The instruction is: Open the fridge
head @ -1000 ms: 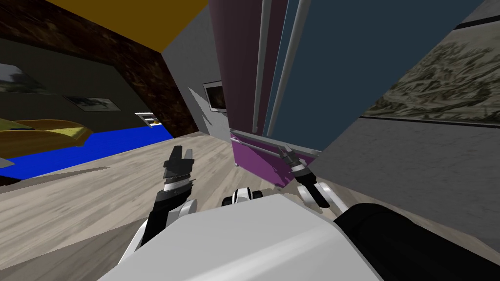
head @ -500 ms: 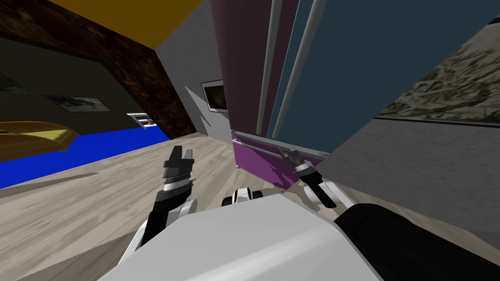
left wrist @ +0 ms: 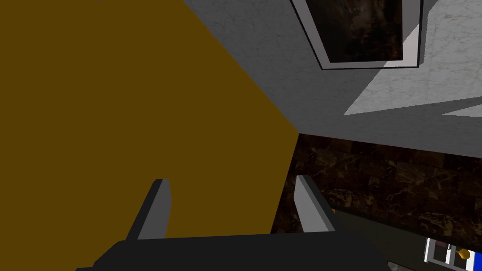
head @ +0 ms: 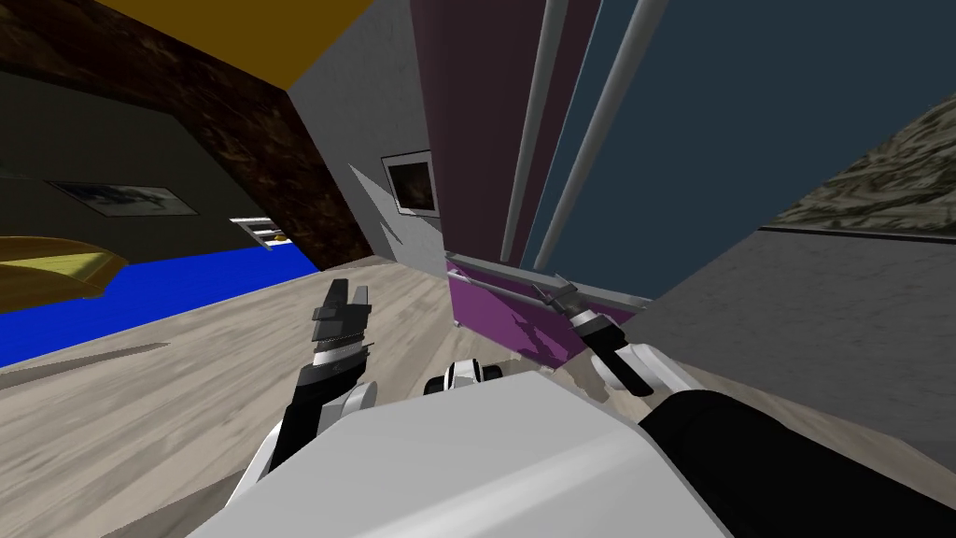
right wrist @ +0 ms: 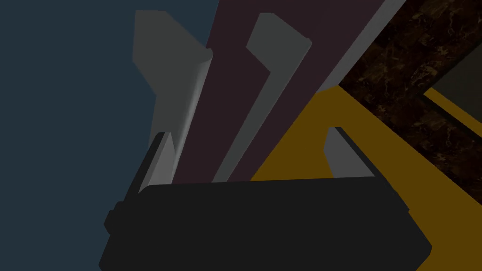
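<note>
The fridge stands ahead and to my right, with a maroon door [head: 476, 121] beside a dark blue door [head: 738, 121]. Each door carries a long grey upright handle [head: 532, 140], and a purple drawer [head: 504, 313] with a horizontal bar sits below. My right gripper [head: 560, 301] is open at the foot of the handles, just above the drawer bar. In the right wrist view the maroon door's handle [right wrist: 263, 94] runs between the right gripper's [right wrist: 249, 146] fingers, while the blue door's handle [right wrist: 174, 80] lies by one finger. My left gripper [head: 341, 304] hangs open over the floor, holding nothing.
A grey wall with a large framed picture rises close on my right. A grey wall with a framed picture [head: 411, 185] stands left of the fridge. A blue rug [head: 140, 299] and a yellow piece of furniture [head: 47, 266] lie far left on the wooden floor [head: 187, 392].
My view has swung, so the fridge and right-hand wall sit further right and the rug has slid left. The right gripper has stayed in about the same place along the drawer bar. The left arm is unchanged.
</note>
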Motion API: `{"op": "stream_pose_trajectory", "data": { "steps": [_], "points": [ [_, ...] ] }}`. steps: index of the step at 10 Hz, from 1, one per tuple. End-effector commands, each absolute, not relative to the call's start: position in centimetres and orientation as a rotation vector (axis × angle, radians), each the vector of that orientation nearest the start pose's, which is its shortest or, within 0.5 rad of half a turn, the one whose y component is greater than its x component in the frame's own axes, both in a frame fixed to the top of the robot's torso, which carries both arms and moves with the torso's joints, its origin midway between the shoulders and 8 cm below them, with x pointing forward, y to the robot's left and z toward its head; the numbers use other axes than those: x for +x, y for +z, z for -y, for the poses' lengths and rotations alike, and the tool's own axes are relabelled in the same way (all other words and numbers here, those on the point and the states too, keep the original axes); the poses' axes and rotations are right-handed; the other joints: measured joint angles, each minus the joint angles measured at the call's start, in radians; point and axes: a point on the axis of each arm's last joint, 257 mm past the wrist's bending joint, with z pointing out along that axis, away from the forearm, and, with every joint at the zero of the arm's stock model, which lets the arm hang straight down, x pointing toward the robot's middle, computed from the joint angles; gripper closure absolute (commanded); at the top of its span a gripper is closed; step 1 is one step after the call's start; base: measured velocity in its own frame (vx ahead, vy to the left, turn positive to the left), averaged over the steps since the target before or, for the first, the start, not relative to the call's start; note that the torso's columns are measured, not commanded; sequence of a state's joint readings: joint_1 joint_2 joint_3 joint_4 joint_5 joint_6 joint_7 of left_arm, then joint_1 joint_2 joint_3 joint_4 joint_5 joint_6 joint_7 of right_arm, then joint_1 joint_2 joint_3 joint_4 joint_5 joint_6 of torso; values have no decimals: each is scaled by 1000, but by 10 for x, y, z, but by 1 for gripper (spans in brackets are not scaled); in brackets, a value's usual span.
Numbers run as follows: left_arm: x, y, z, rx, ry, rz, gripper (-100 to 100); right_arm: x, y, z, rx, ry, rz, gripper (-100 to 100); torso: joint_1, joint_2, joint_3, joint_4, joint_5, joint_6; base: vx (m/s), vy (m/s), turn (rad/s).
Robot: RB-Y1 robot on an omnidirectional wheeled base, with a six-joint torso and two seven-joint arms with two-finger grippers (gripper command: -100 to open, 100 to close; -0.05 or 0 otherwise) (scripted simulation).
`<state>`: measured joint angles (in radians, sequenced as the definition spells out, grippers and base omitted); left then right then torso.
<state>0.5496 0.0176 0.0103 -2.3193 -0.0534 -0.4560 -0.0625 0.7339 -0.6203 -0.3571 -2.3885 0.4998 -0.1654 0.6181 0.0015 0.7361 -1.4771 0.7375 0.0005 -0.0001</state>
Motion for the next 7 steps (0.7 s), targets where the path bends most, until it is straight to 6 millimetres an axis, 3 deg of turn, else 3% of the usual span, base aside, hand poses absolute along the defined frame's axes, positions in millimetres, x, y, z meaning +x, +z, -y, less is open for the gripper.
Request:
{"op": "stream_pose_trajectory", "data": {
  "steps": [1,7],
  "points": [
    [341,17,-280,-624,-1172,-706,0,352,-28,355,-476,-275,-1341,-100,-1,0,0,0,0,0,153,124,-22],
    [341,17,-280,-624,-1172,-706,0,356,-20,382,-702,-564,-1332,-100,0,2,1,0,0,0,157,134,-14]
  ]
}}
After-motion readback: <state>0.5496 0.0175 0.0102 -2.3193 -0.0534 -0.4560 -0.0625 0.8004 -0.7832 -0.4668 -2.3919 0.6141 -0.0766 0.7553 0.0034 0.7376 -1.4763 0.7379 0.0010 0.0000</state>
